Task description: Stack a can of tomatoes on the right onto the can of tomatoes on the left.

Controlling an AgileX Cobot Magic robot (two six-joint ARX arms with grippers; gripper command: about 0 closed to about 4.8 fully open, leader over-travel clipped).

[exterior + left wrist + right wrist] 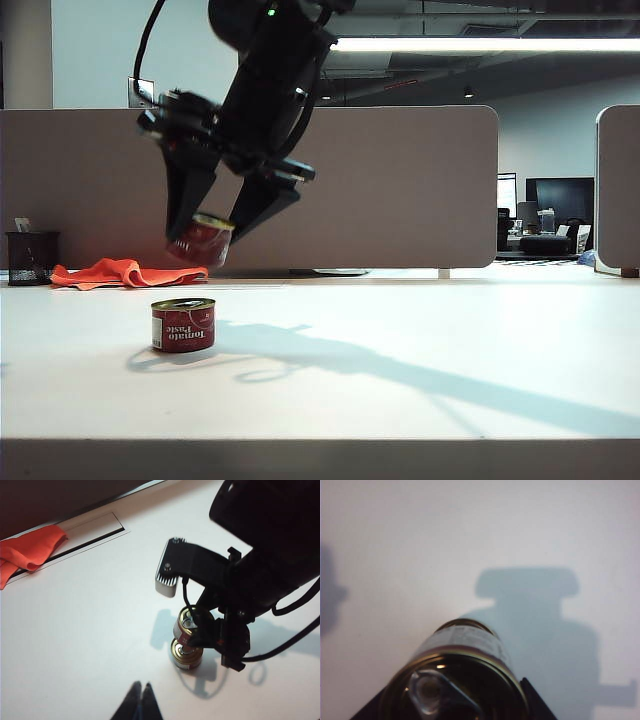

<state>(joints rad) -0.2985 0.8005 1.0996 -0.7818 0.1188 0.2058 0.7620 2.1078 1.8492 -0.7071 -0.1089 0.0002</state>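
Note:
One red tomato paste can [183, 325] stands upright on the white table, left of centre; in the left wrist view this can [186, 656] sits just beneath the other. My right gripper [208, 238] has reached across to the left and is shut on the second tomato can [201, 241], which hangs tilted in the air a little above the standing one, apart from it. The right wrist view shows the held can [462, 665] at the bottom, with a dark finger on each side and the standing can hidden. My left gripper [141, 686] hovers over bare table, shut and empty.
An orange cloth [125, 272] lies at the back left beside a black mesh cup [30, 258]. A grey partition [400, 190] runs along the table's far edge. A long slot [85, 540] in the tabletop runs next to the cloth.

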